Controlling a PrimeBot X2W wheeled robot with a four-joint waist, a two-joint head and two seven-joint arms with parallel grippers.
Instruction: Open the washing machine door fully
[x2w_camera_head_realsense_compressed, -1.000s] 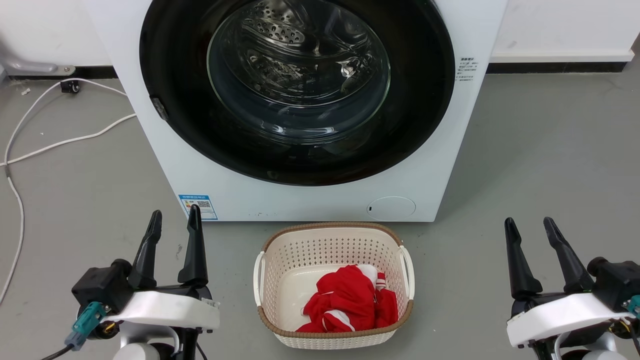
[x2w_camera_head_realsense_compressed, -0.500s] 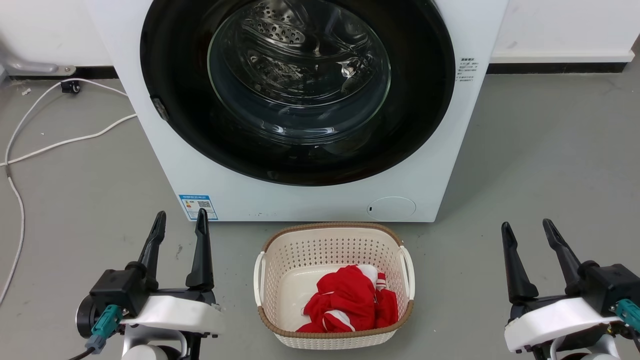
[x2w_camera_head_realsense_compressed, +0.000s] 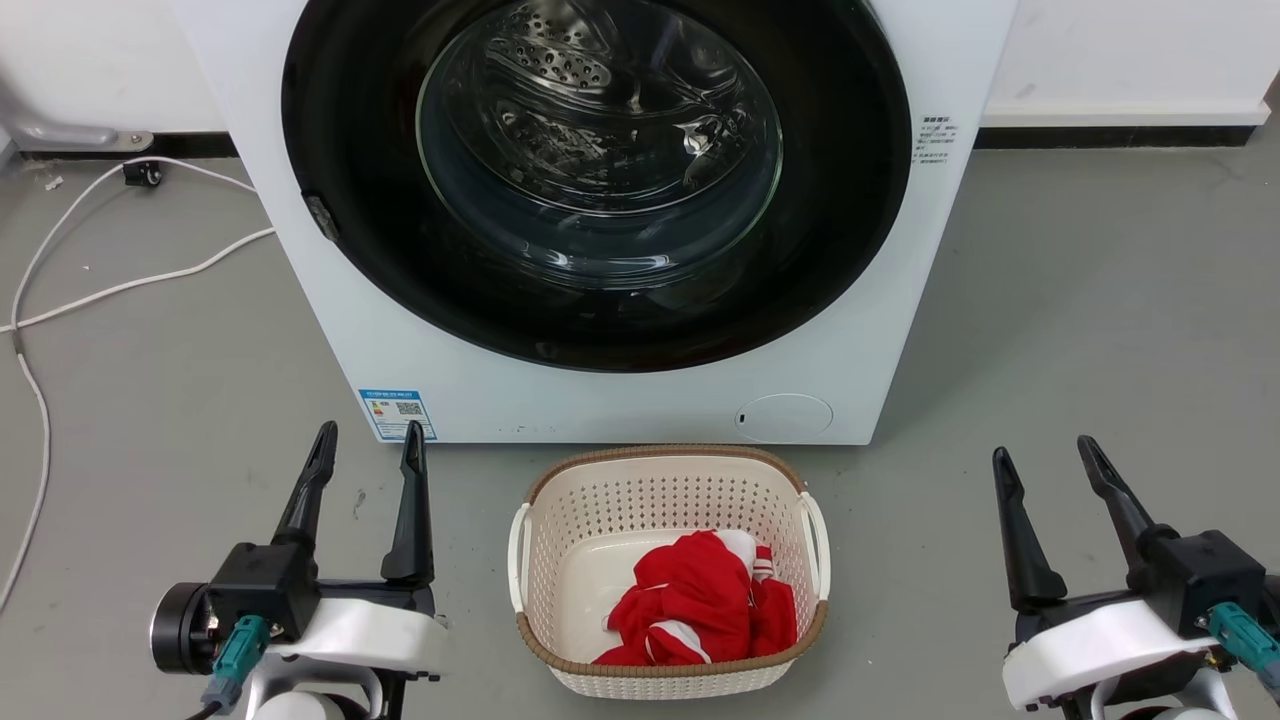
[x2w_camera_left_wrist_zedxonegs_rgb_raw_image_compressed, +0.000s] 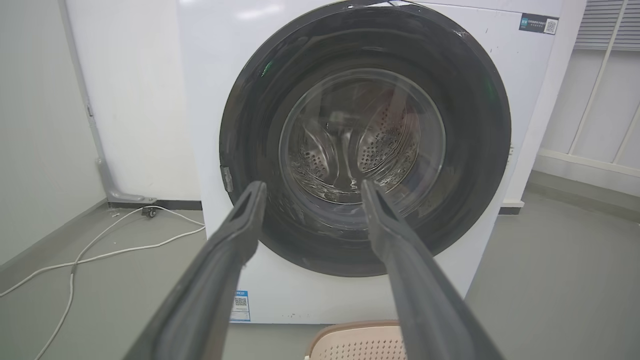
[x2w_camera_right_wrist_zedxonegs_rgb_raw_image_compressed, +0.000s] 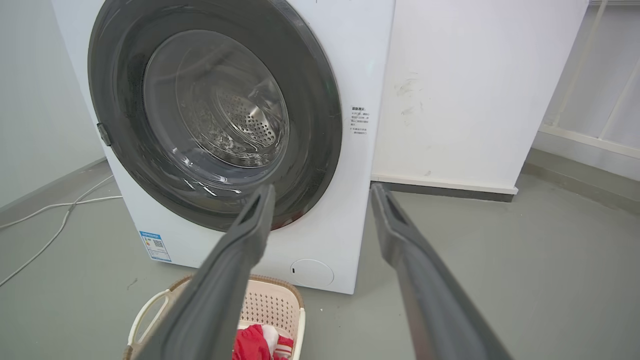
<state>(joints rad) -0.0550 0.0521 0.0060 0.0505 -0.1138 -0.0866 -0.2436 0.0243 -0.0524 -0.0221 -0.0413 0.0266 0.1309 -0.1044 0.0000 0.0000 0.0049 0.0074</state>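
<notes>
Washing machine door (x2w_camera_head_realsense_compressed: 600, 180), round glossy black with glass window, stays shut; left tool (x2w_camera_head_realsense_compressed: 369, 432) and right tool (x2w_camera_head_realsense_compressed: 1042, 450), both spread, have merely shifted slightly: opening unstarted.

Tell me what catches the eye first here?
The round glossy black washing machine door, shut, spans the front of the white machine at top centre. Below sits a cream perforated plastic basket holding a red-and-white cloth, flanked by the left arm's long dark fingers and the right arm's fingers, both spread open.
</notes>
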